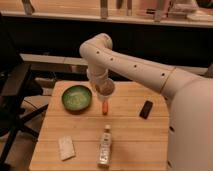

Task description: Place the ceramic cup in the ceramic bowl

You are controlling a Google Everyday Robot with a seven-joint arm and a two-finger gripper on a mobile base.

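On the left of the wooden table sat the ceramic bowl, with a white packet nearer the front edge. Just right of the bowl, above a small orange object, the gripper hung clasping the ceramic cup aloft. A clear bottle lay in front, and a black object farther right.

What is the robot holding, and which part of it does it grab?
The gripper holds the cup in the air, near the bowl. Which part it grips cannot be told.
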